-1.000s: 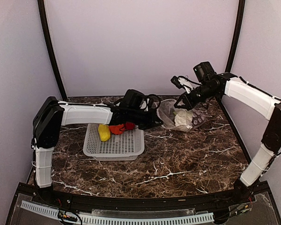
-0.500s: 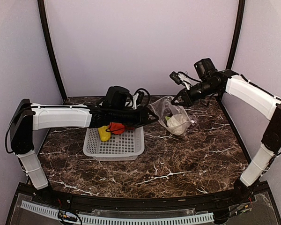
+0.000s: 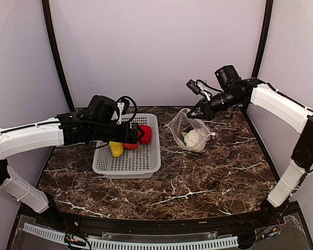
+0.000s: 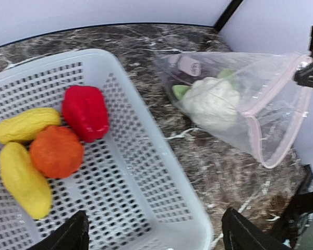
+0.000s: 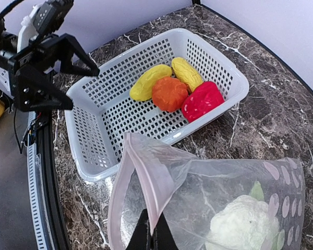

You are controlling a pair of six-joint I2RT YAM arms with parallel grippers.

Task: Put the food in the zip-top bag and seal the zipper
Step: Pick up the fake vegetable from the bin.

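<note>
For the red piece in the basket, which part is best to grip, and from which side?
Grip the red piece across its narrower middle, coming straight down from above with the open left gripper. It lies flat on the basket floor; its side away from the orange piece is free, so probably place one finger there first.

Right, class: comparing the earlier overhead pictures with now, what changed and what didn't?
The left end effector drew back leftward from the zip-top bag to above the basket and opened, holding nothing. The bag now hangs more upright. Unchanged: the right end effector stays shut on the zipper; the basket and its yellow, orange and red food stay put.
</note>
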